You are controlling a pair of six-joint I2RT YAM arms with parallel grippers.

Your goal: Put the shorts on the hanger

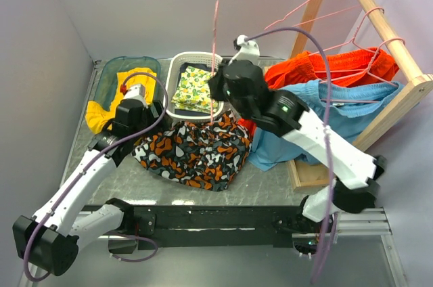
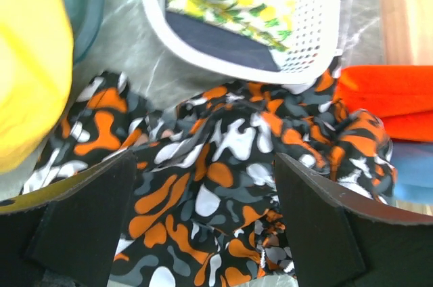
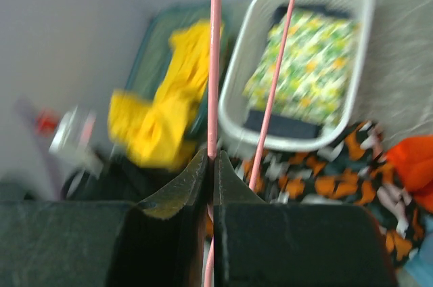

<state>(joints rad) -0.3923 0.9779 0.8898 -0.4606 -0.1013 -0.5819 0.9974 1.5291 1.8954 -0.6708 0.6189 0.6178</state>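
The camouflage shorts [image 1: 196, 151] lie crumpled on the table's middle, in front of the white basket. My left gripper [image 1: 144, 114] is open just above their left edge; in the left wrist view the shorts [image 2: 216, 179] fill the gap between its fingers [image 2: 325, 226]. My right gripper [image 1: 218, 91] is shut on a pink wire hanger [image 1: 215, 50] and holds it upright above the shorts' far edge. In the right wrist view the hanger's wire [image 3: 215, 63] runs up from between the closed fingertips [image 3: 212, 165], with the shorts [image 3: 325, 179] below.
A white basket [image 1: 177, 70] with a yellow-green cloth stands behind the shorts. A teal bin [image 1: 108, 74] holds a yellow garment at far left. Plain orange shorts [image 1: 325, 67] and light-blue shorts [image 1: 318, 118] hang on a wooden rack [image 1: 385, 26] with more pink hangers at right.
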